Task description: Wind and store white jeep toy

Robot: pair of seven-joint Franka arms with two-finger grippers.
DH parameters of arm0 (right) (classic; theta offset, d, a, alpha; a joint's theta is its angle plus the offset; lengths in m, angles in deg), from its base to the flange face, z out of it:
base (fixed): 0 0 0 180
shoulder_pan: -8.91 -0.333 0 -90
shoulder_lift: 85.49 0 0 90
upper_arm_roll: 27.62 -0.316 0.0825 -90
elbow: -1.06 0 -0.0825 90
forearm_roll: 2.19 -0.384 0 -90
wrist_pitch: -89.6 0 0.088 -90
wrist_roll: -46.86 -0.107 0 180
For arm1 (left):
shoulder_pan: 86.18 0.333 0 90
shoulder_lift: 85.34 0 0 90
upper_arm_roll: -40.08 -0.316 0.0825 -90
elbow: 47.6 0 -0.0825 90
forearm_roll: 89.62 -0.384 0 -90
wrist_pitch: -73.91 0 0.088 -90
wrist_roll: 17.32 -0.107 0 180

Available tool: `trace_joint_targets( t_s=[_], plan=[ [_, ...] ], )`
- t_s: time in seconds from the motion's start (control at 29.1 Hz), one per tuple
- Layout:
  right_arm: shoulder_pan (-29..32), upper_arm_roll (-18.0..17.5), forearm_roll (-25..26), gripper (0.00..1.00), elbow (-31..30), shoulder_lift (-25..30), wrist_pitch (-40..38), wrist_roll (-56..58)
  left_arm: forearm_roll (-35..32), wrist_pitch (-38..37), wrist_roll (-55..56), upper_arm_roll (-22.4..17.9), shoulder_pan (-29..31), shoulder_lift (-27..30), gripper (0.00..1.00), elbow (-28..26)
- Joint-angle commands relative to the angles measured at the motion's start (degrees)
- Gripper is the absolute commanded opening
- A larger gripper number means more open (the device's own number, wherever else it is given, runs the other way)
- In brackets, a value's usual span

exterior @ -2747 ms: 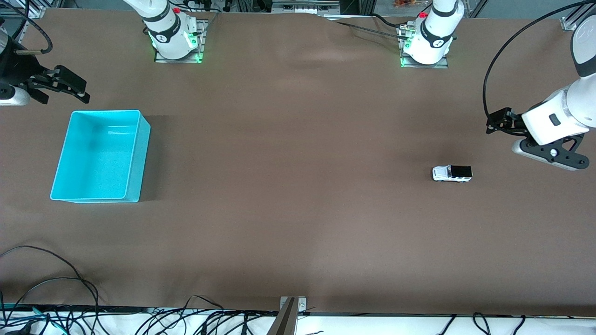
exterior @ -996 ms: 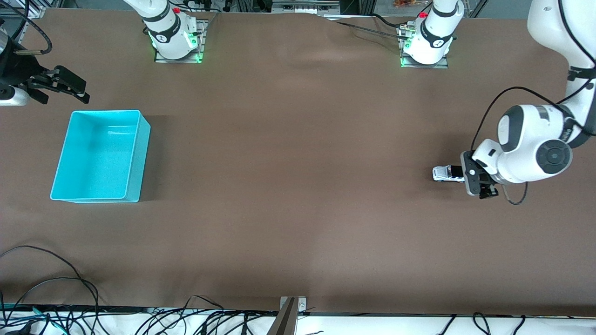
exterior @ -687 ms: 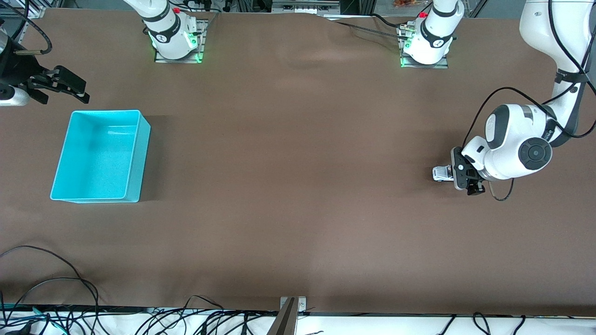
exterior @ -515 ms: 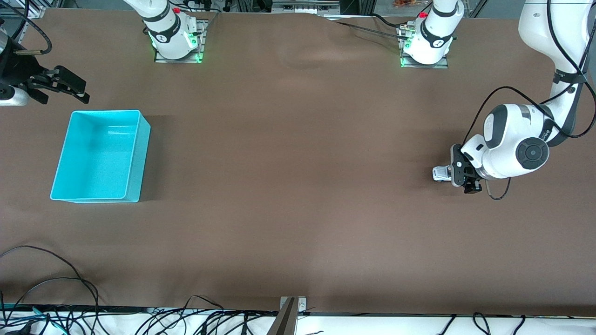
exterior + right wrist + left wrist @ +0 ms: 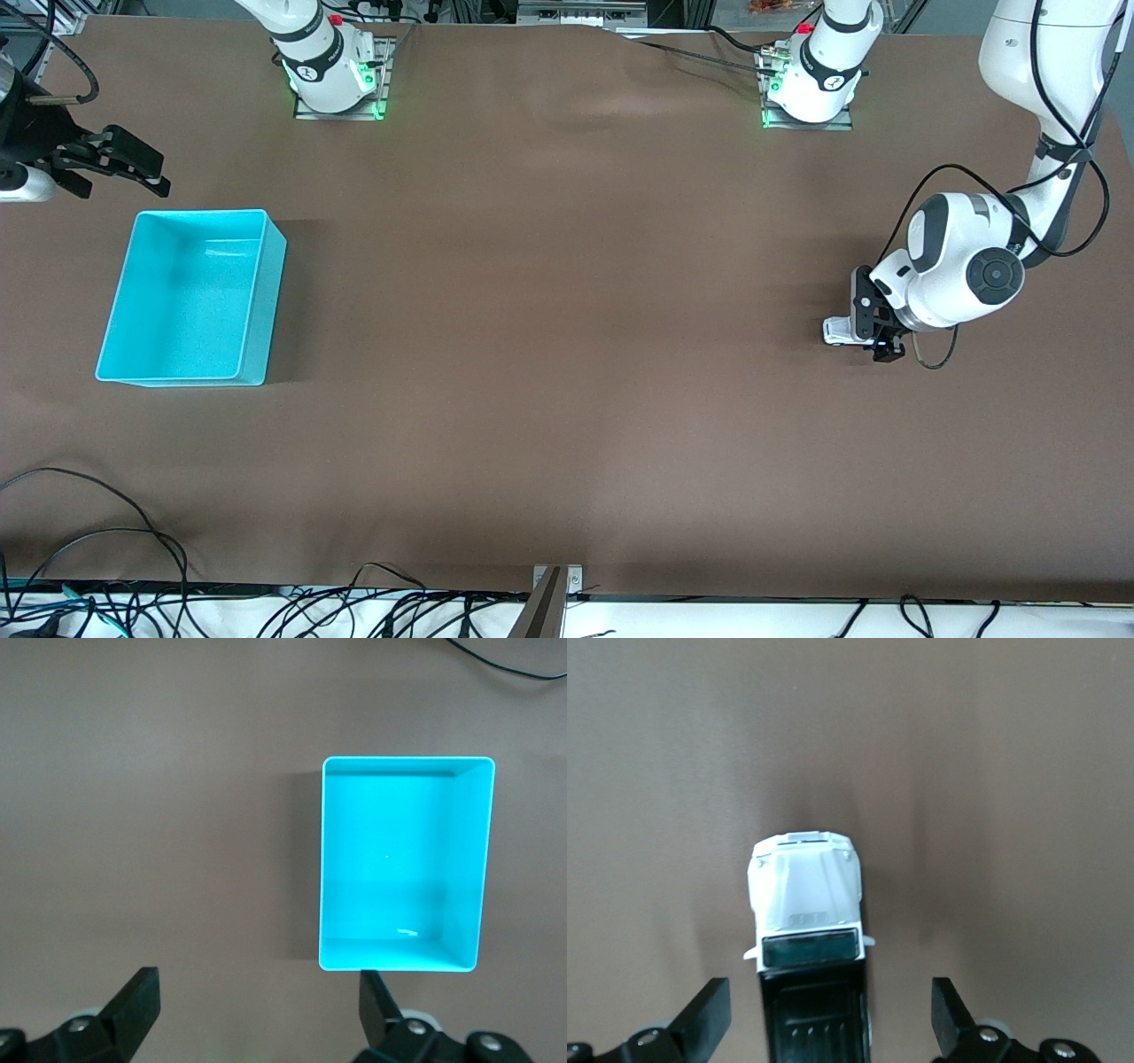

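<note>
Two wide-open jaws of my left gripper (image 5: 828,1028) have dropped to straddle the white jeep toy (image 5: 811,948) near the table's (image 5: 567,399) left-arm end. I judge clenching comes next. My right gripper (image 5: 111,164), also spread, waits above the table edge by the turquoise bin (image 5: 257,292).

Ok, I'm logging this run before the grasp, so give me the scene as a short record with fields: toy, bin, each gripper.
toy: white jeep toy on the table, toward the left arm's end, wheels down
bin: turquoise bin toward the right arm's end, nothing in it
left gripper: open, over the jeep's black rear, a finger on each side, not touching it
right gripper: open, waiting in the air near the bin's end of the table
task state: jeep not yet gripped, wound or stored
</note>
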State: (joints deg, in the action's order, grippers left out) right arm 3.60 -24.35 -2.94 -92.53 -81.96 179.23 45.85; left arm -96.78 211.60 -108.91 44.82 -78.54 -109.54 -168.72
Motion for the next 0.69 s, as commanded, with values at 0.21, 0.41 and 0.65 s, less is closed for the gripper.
trace_joint_targets(
  t_s=[0.21,0.41,0.65],
  plan=[
    [0.3,0.1,-0.9,1.00,-0.4,0.6,0.0,0.0,-1.4,2.1,-1.0,0.2,0.5,-0.9,0.62,-0.3],
    [0.3,0.1,-0.9,1.00,-0.4,0.6,0.0,0.0,-1.4,2.1,-1.0,0.2,0.3,-1.3,0.09,0.2],
    [0.3,0.1,-0.9,1.00,-0.4,0.6,0.0,0.0,-3.7,2.1,-0.1,0.2,0.1,-1.4,0.00,0.4]
  ],
)
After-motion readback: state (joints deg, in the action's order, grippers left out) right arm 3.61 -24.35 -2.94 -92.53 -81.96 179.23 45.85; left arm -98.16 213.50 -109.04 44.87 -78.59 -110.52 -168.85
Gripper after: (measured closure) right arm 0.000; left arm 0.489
